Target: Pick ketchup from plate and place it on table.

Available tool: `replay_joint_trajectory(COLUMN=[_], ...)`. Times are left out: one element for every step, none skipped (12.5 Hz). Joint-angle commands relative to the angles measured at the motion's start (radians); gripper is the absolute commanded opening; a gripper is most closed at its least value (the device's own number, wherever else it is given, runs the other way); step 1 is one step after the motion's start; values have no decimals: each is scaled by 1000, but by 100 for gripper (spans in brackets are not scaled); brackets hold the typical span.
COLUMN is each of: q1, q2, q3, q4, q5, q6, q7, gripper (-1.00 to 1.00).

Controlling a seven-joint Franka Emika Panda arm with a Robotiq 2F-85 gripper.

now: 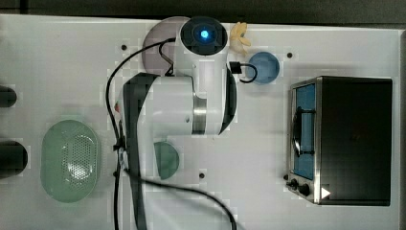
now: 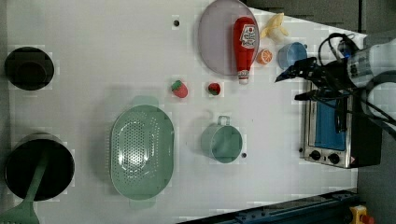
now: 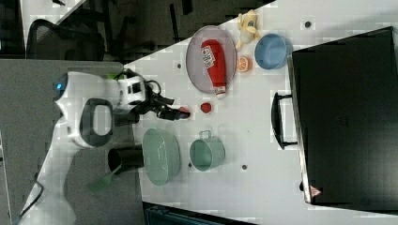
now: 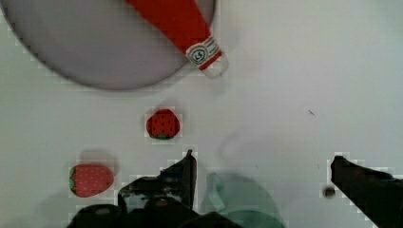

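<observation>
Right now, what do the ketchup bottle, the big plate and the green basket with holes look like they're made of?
The ketchup bottle looks like soft plastic: smooth red body, printed label, pale cap. The plate looks like matte plastic, with a flat greyish-lilac colour and no shine, though it could be ceramic. The basket looks like moulded plastic: one even pale green, with neat rows of tiny holes.

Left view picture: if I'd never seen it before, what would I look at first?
Probably the ketchup, a bright red bottle lying on the plate with its capped tip past the rim. Next, two little strawberries on the table just beyond the plate. Then the open gripper near the toaster oven, at the left view's right.
</observation>
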Motion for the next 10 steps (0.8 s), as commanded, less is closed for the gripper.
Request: replay_joint_trajectory(q1=[-6, -6, -6, -5, -5, -3, 0, 4, 8, 13], q2=[54, 97, 137, 175, 211, 243, 272, 300, 329, 359], q3=[3, 3, 3, 3, 3, 3, 3, 3, 3, 3], q4=[54, 73, 91, 110, 128, 144, 157, 170, 184, 198], q5=[-9, -10, -10, -10, -10, -10, -10, -10, -11, -13], q6=[89, 117, 141, 165, 183, 197, 210, 230, 260, 299], q7=[-295, -369, -435, -483, -514, -525, -525, -525, -525, -525], gripper=[100, 100, 100, 100, 100, 100, 100, 100, 100, 100])
